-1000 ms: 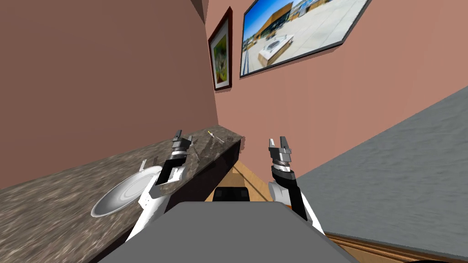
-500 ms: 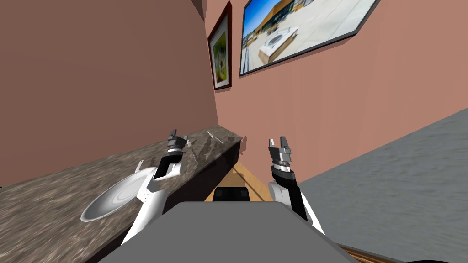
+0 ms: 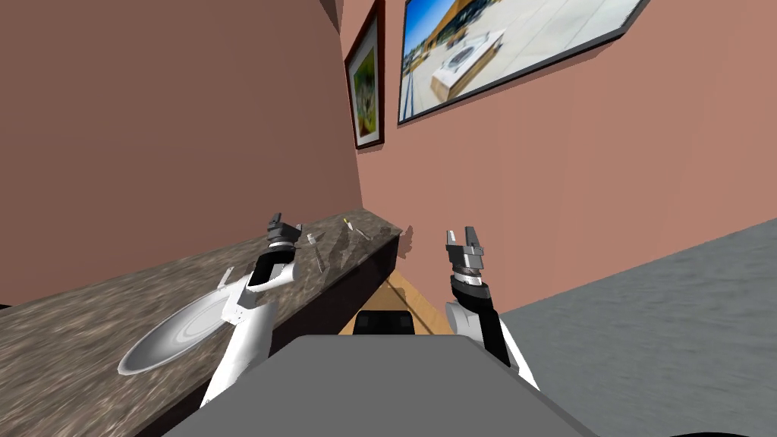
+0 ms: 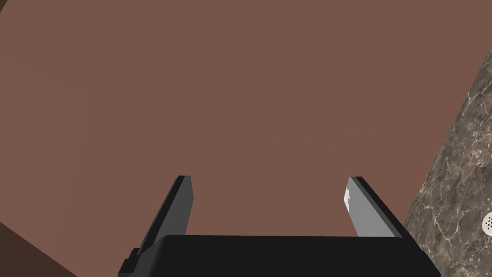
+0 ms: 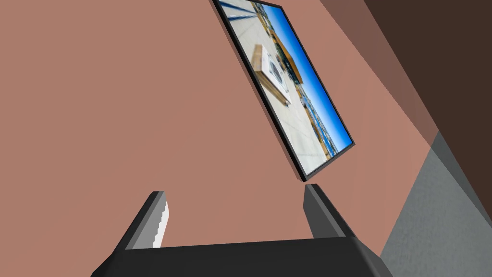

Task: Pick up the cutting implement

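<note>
L gripper point(image 3: 284, 224) hovers over the marbled counter point(image 3: 91, 334), fingers spread, nothing btwn them. R gripper point(image 3: 460, 232) is held up off the counter, spread too, empty. Head view gives me two slim pieces: a grey utensil point(image 3: 319, 256) just beside L gripper and a yellow-tipped utensil point(image 3: 357, 228) farther along. Can't tell which is the cutter. Prob light, stiff, flat and slippery on stone, so pinch across the handle, not the blade. L wrist view looks at brown wall point(image 4: 240, 86) and counter edge, w/ a white dotted disc point(image 4: 487, 222).
</note>
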